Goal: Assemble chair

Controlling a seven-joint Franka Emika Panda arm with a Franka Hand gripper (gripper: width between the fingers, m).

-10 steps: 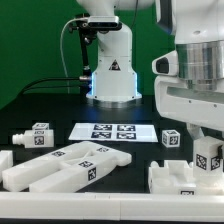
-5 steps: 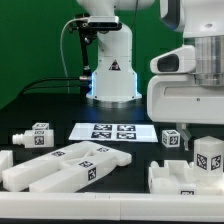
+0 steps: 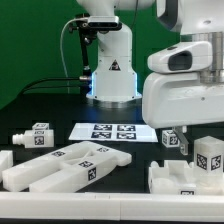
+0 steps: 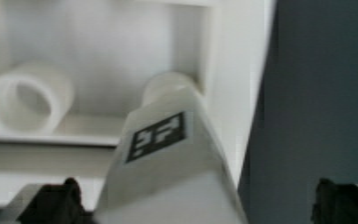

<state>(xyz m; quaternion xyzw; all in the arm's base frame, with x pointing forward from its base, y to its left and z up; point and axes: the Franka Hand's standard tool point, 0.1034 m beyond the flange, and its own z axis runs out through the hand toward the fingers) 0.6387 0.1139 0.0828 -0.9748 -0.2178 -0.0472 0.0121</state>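
Left: pegged leg (image 3: 35, 134) and long bars (image 3: 70, 165) loose on surface (image 3: 135, 175). Middle: marker board (image 3: 113, 131). Right: gripper (image 3: 185, 90) has rotated over the last second. The end effector (image 4: 202, 200) is open, straddling tagged leg (image 4: 158, 140) standing in seat plate's corner. Grasp probably next.

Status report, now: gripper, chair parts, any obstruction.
Gripper open, fingers either side of tagged chair piece, no grip. Long bars lying loose, exterior view's left. No obstruction seen.
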